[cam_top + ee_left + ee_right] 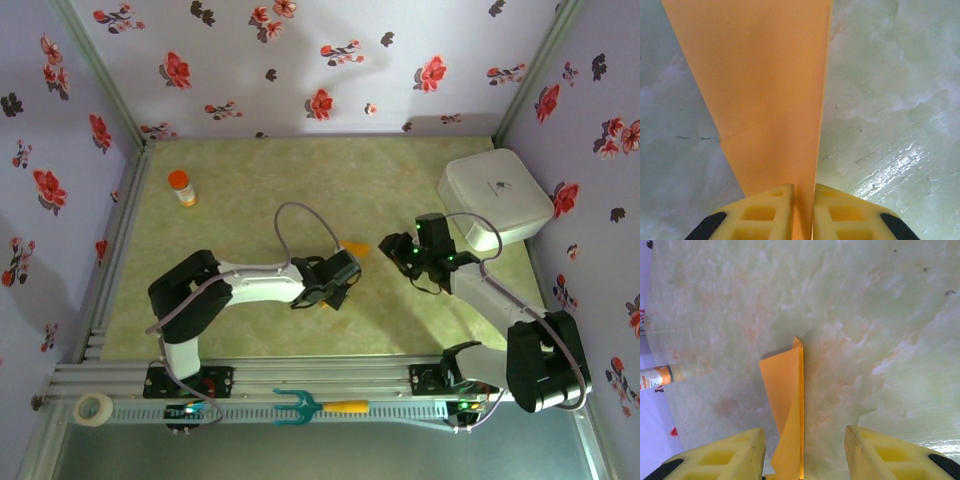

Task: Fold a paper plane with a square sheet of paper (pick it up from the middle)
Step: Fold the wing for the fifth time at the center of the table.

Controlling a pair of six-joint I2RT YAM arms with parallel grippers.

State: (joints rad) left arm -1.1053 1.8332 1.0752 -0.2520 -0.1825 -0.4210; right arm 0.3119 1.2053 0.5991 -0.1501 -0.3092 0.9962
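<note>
Nearest the arm bases, a teal fork (pixel 300 406) lies on the front rail, well short of the left gripper (pixel 803 192) and not needed for this step. The left gripper is closing on the paper plane (pixel 765 75): its yellow pads stand a little apart on either side of the narrow end, and the paper fans out beyond them as a long orange wedge with one diagonal crease across it. From the left gripper the paper reaches forward and to the right over the green table (pixel 250 190), its far end towards the right gripper (pixel 805 432). The right gripper's jaws stand apart, clear of the folded paper. The sheet lies below them, and neither pad is pressing on it. This looks like a change of grip or the pressing of a fold. To do it well, the left clamp should close firmly so the layers do not slide, and the right pads should close squarely on the doubled edge without tugging it sideways, since a skewed pinch would probably open the loose flap. Farther off, a small orange-capped bottle (pixel 182 187) stands well to the left of and beyond the left gripper, and a white box (pixel 495 197) sits beyond it to the right.
</note>
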